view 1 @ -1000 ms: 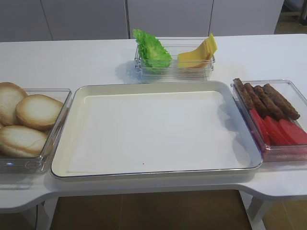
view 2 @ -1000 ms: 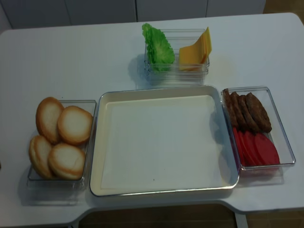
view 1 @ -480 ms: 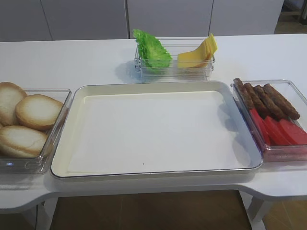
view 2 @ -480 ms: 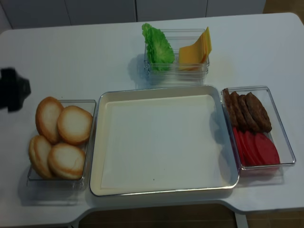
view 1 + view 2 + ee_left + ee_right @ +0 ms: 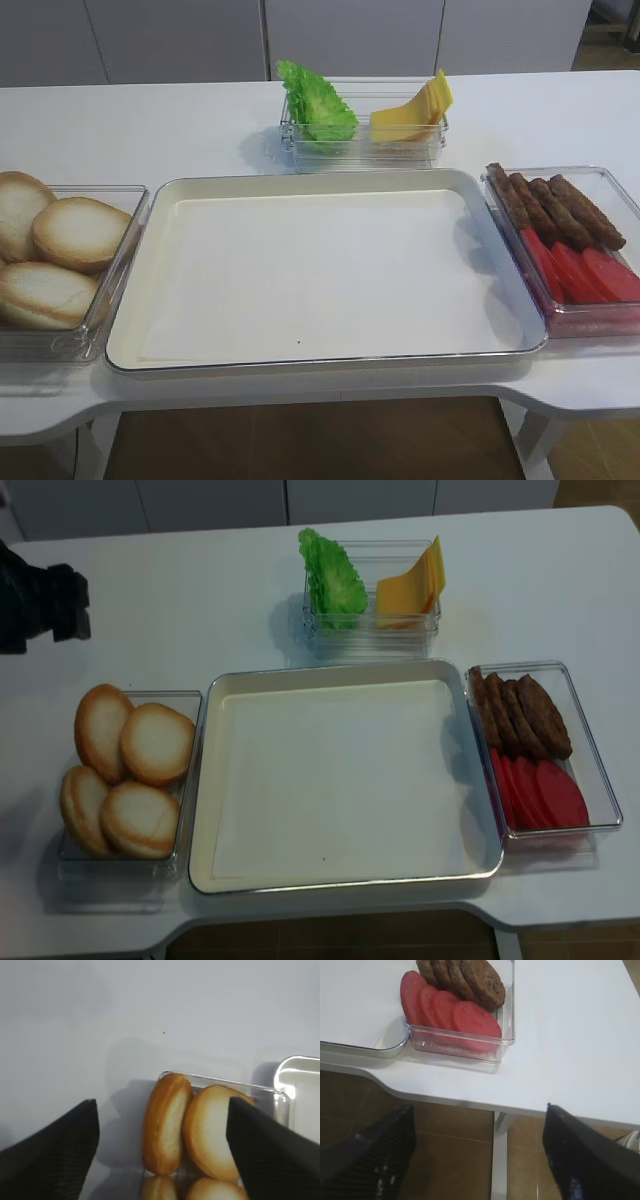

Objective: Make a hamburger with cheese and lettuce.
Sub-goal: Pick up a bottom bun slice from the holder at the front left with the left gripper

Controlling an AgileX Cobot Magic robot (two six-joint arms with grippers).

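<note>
Several hamburger bun halves (image 5: 157, 742) lie in a clear bin at the left; they also show in the other high view (image 5: 80, 232) and the left wrist view (image 5: 212, 1130). The lettuce (image 5: 335, 580) and the cheese (image 5: 410, 585) share a clear bin at the back. My left arm (image 5: 40, 610) hangs over the table, left of and behind the bun bin. My left gripper (image 5: 160, 1160) is open and empty, with the buns showing between its fingers. My right gripper (image 5: 480, 1155) is open and empty, off the table's front edge near the tomato bin.
A large cream tray (image 5: 340, 770) lies in the middle of the white table. A clear bin at the right holds brown patties (image 5: 520, 715) and red tomato slices (image 5: 540, 790). A table leg (image 5: 500, 1160) stands below the right gripper.
My left arm has come into the realsense view from the left edge and moved farther back and a little right. The food and tray have not moved.
</note>
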